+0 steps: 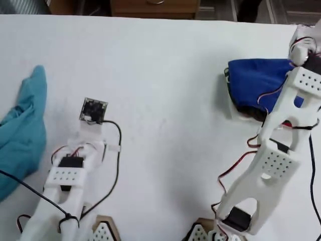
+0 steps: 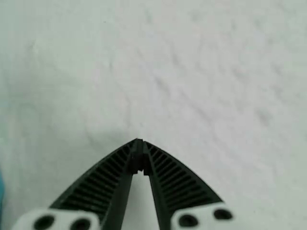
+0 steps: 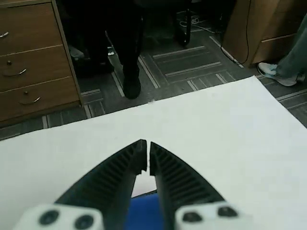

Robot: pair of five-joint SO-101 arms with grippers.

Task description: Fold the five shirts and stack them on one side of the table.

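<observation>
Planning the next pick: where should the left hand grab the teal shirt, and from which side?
Probably the narrow tip at the far end of the teal shirt: it tapers to a free point, while the rest is a bunched heap partly out of view. Open the left hand, now shut, and bring it in from the middle of the table.

A brown wooden drawer unit (image 3: 33,62) stands on grey carpet tiles (image 3: 192,72), with cables (image 3: 192,24) lying beside a wooden panel (image 3: 254,28).
</observation>
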